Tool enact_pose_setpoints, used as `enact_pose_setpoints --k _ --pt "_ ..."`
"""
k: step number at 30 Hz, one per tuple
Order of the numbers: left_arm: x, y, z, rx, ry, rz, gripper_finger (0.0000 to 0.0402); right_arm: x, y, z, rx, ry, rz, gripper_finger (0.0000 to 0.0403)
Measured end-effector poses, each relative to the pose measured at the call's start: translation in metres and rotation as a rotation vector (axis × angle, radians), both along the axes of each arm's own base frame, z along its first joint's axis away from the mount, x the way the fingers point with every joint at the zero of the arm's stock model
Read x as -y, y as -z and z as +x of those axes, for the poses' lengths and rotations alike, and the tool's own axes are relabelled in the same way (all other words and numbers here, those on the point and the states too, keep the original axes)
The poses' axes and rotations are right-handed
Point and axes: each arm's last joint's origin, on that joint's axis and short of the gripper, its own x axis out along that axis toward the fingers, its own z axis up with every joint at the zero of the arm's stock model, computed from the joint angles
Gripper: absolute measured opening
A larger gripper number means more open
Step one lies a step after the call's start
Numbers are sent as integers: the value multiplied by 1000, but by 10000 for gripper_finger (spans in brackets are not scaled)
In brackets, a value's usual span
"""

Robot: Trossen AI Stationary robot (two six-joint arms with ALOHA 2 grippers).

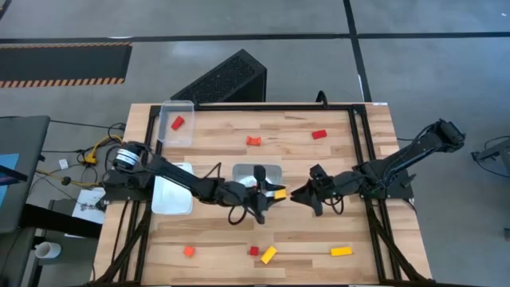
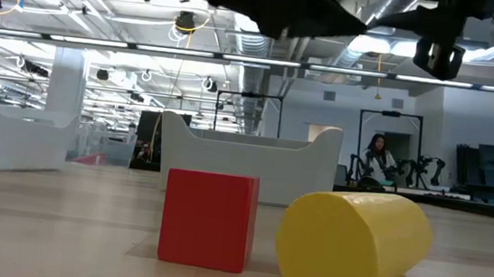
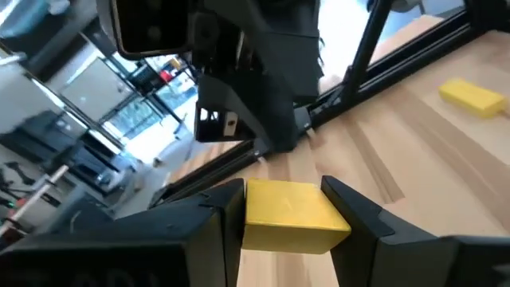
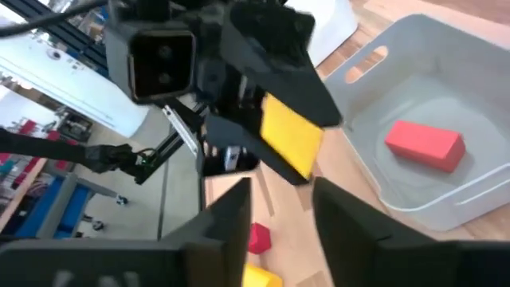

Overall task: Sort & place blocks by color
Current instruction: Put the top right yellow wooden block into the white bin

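My left gripper (image 1: 269,196) reaches to the table's middle and is shut on a yellow block (image 1: 280,193), just right of the middle clear tray (image 1: 256,169). The right wrist view shows that block (image 4: 292,137) from the other side. My right gripper (image 1: 302,197) stands open close to the block's right, pointing at it, its fingers (image 4: 239,219) apart and touching nothing. Loose blocks lie flat on the wood: red (image 1: 319,134) and orange (image 1: 253,141) on the far side, orange (image 1: 189,251), red (image 1: 253,251) and two yellow ones (image 1: 268,254) (image 1: 341,251) on the near side. My left gripper pinches the yellow block (image 3: 291,214) between its two fingers (image 3: 219,215), one on each opposite side face. The fingers come roughly level from the table's left. The block's front end is about level with the fingertips and sits above the wood, lifted clear as far as shows.
A clear tray (image 1: 177,121) at the far left holds a red block (image 1: 177,122). Another tray (image 1: 171,194) sits under the left arm. The low view shows a red cube (image 2: 207,218) and a yellow cylinder (image 2: 355,244) close up. A person (image 2: 377,156) is in the room behind.
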Motion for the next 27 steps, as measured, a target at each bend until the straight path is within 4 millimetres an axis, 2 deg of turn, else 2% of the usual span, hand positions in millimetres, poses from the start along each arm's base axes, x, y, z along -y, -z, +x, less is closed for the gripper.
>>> enact_pose_setpoints --k 4,9,16,20,27 --pt "-1 -19 -12 -40 10 -31 109 -1 0 0 -2 -31 -9 215" --pt "-7 -39 -38 -74 -36 -58 109 -2 0 -1 0 -47 -43 243" --pt "-24 -56 -102 14 -13 -251 109 1 1 0 9 -52 -164 237" --pt "-37 -55 -142 60 -59 -392 109 8 0 2 17 1 -251 233" --pt "-59 -49 -205 -38 -298 -583 109 18 -1 6 25 15 -355 232"
